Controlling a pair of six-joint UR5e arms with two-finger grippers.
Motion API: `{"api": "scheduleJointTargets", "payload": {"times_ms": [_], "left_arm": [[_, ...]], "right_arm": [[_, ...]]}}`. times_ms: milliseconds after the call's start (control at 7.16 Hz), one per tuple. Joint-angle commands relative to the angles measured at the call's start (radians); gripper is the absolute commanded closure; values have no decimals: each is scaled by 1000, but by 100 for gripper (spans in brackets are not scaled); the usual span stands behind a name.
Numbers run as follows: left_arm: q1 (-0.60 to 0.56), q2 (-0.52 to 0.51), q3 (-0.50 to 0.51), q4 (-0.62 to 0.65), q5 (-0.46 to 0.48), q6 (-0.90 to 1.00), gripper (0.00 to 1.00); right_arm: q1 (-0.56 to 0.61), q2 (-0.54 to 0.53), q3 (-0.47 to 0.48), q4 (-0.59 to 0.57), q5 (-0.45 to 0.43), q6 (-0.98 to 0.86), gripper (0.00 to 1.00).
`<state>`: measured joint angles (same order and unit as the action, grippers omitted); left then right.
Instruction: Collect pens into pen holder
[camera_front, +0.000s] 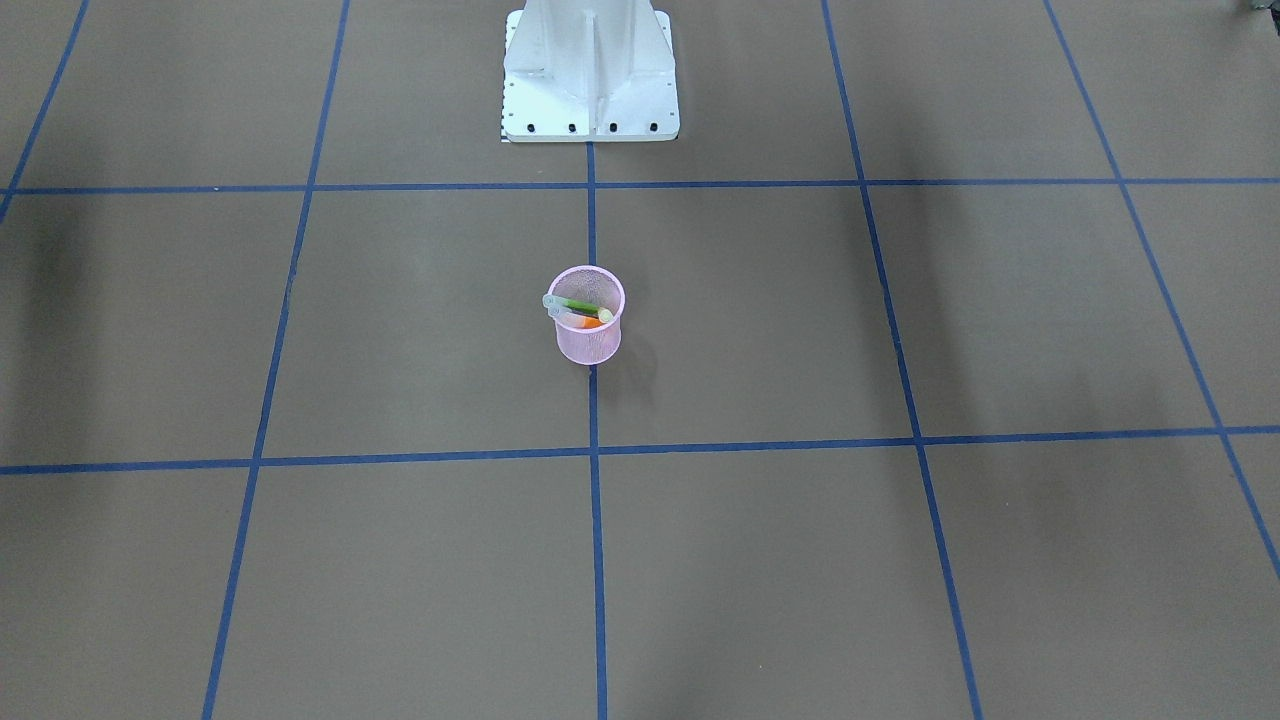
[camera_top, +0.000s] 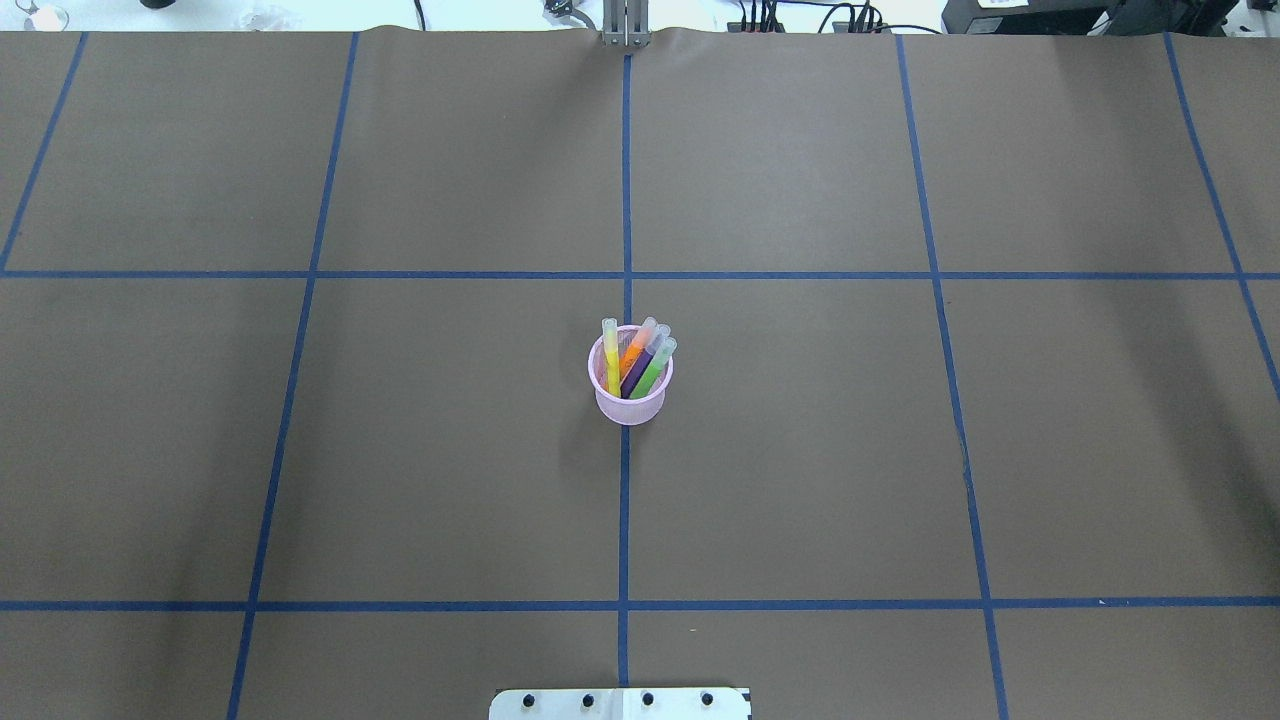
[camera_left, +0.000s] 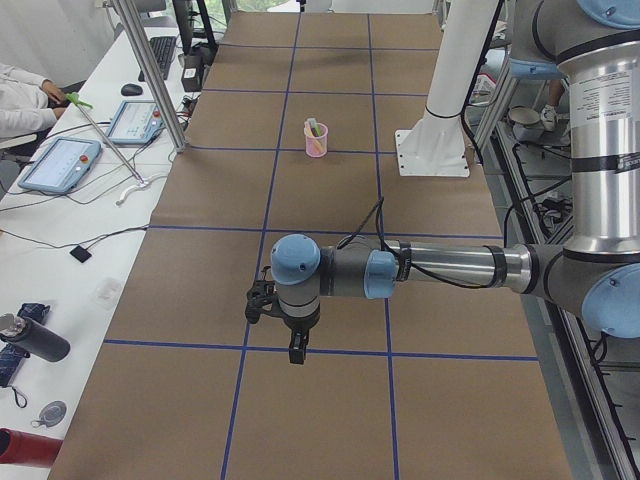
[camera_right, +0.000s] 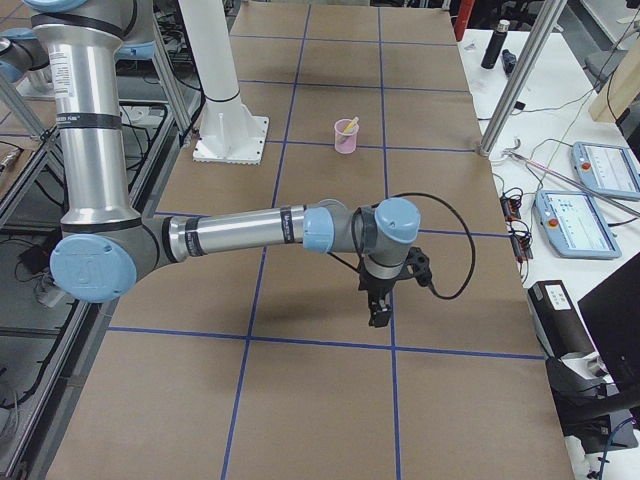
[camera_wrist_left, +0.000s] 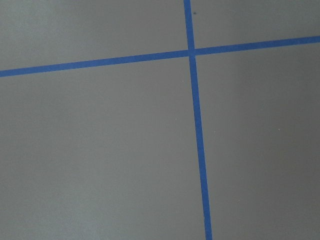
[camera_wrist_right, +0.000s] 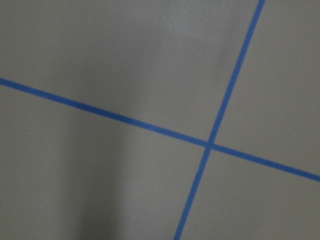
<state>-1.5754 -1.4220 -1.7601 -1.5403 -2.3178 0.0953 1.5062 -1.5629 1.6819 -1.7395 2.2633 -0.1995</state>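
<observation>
All pens sit in the pen holder, so the job looks done
The pink cup stands on the centre tape line, pens leaning toward one o'clock seen from overhead; left gripper and right gripper hang well apart from it, whether spread or pressed together I cannot tell; I'd guess only parking remains

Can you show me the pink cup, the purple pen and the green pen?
pink cup (camera_top: 630, 408): overhead view, on its front mesh wall.
purple pen (camera_top: 640, 369): overhead view, on its purple body.
green pen (camera_top: 653, 375): overhead view, on its green body.
</observation>
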Motion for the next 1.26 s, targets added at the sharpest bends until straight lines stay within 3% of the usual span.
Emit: {"api": "scheduleJointTargets", "payload": {"times_ms": [0, 1117], "left_arm": [[0, 0, 1, 0, 0, 0, 0], [0, -1, -1, -1, -2, 1, 0]], "right_arm": [[47, -74, -1, 0, 5, -3, 0], [80, -85, 13, 9, -18, 8, 0]]}}
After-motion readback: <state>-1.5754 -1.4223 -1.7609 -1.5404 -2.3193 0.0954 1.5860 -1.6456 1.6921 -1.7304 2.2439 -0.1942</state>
